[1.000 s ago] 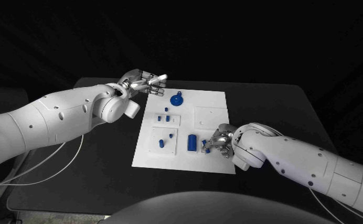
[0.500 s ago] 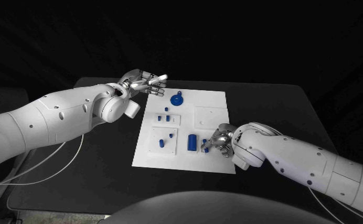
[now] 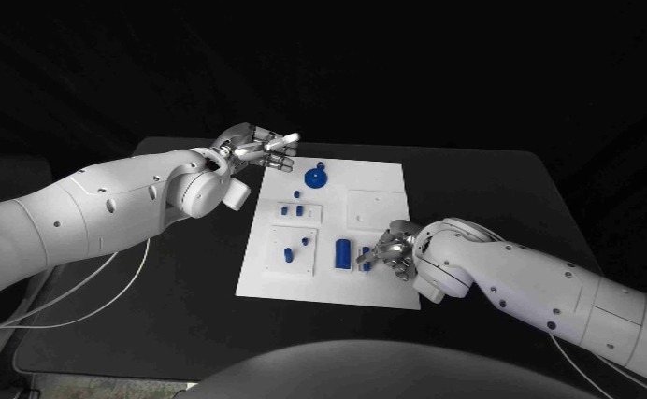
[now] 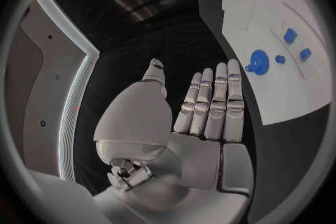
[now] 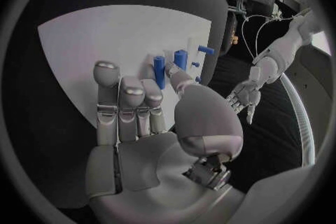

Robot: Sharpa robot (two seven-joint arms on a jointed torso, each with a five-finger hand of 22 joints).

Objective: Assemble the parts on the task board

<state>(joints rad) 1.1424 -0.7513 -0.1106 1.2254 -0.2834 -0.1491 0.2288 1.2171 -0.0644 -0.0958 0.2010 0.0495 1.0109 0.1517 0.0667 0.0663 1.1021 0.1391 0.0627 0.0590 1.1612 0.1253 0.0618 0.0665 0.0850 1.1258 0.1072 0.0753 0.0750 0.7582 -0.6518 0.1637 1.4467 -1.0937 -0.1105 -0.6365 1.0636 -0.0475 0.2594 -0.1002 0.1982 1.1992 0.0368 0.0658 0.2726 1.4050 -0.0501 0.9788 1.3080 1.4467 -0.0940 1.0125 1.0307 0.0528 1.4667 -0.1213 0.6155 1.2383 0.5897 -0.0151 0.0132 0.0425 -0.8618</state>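
Observation:
The white task board (image 3: 384,292) lies in the middle of the table. On it are a round blue part (image 3: 316,177) near the far edge, small blue pieces (image 3: 293,210) further in, and a blue cylinder (image 3: 342,251) toward the near side. My left hand (image 3: 256,149) hovers at the board's far left corner, fingers straight and holding nothing (image 4: 210,106). My right hand (image 3: 394,251) is low over the board's near right part. Its thumb and nearest fingertip flank a blue peg (image 5: 159,71) lying flat; whether they grip it is unclear.
The black table (image 3: 485,184) extends round the board on all sides. The blue cylinder lies just beyond my right hand's fingertips. Raised white square plates (image 3: 376,209) sit on the board.

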